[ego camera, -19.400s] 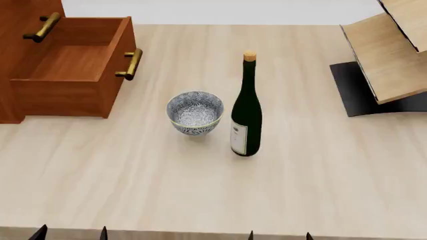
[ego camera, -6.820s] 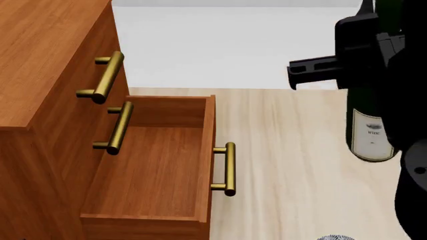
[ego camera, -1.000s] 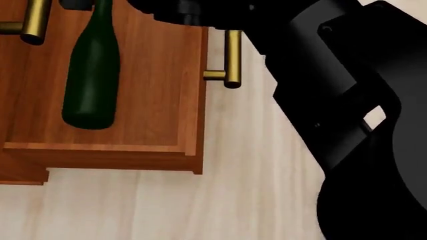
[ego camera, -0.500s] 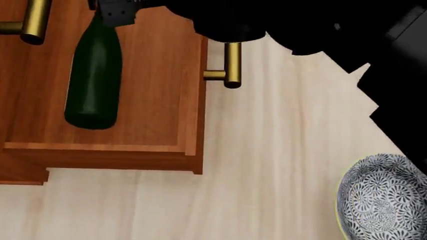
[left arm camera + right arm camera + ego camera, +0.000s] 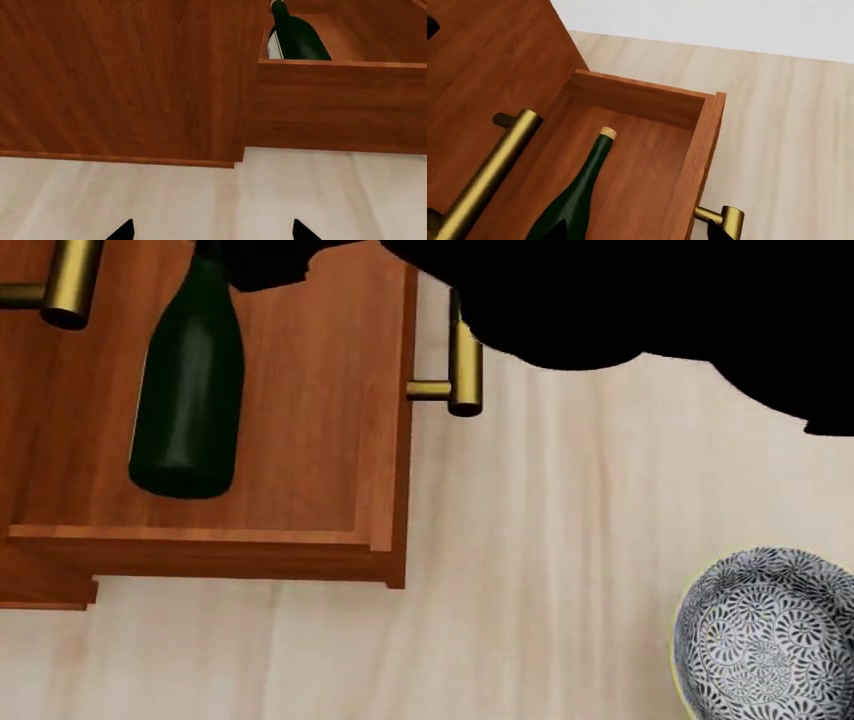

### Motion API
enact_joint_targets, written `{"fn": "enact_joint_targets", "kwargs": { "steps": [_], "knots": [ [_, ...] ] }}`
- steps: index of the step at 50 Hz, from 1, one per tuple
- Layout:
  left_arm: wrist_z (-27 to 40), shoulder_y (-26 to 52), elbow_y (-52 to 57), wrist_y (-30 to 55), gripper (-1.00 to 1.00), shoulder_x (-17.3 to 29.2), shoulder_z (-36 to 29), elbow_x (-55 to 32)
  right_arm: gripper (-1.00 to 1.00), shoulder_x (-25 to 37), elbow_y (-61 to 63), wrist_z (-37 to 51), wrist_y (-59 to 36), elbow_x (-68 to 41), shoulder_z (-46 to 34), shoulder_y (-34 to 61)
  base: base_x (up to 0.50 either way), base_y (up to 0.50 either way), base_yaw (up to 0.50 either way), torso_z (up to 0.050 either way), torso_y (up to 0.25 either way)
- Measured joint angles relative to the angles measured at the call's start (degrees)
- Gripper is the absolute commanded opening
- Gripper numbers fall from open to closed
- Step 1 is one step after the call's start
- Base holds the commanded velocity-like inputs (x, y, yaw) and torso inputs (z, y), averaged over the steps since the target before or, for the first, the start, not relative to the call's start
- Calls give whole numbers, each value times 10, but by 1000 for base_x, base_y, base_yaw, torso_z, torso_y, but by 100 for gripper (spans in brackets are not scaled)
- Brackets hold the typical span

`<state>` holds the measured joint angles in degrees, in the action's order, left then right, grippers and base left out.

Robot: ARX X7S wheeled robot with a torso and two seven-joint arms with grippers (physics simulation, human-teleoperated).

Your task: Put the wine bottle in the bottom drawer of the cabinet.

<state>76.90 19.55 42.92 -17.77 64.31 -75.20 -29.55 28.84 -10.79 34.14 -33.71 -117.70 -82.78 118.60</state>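
Note:
The dark green wine bottle (image 5: 187,380) lies on its side inside the open bottom drawer (image 5: 327,410) of the reddish-brown cabinet (image 5: 120,80). In the right wrist view the bottle (image 5: 584,187) shows its tan cork, and nothing holds it. My right gripper (image 5: 637,232) is open and empty, above the drawer (image 5: 640,165) with one fingertip over the bottle's body. Its black arm (image 5: 614,300) fills the top right of the head view. My left gripper (image 5: 212,232) is open and empty, low over the table, facing the cabinet's side. From there the bottle (image 5: 297,42) shows over the drawer wall (image 5: 333,100).
The drawer's brass handle (image 5: 463,365) sticks out toward the table. An upper drawer's brass handle (image 5: 494,170) hangs over the open drawer. A patterned blue-white bowl (image 5: 767,640) stands on the pale wood table (image 5: 534,570) at the lower right.
My right arm has drawn back up and to the right, uncovering the bowl and more table. The bottle stays lying in the drawer, unmoved.

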Motion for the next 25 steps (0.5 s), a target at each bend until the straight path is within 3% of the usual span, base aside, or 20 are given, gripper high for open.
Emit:
{"fn": "enact_joint_targets", "kwargs": {
  "steps": [25],
  "knots": [
    [5, -2, 11, 9, 100, 7, 8, 2, 100, 175, 269, 105, 46, 4, 60, 2, 0, 0, 0, 0, 0]
  ]
}}
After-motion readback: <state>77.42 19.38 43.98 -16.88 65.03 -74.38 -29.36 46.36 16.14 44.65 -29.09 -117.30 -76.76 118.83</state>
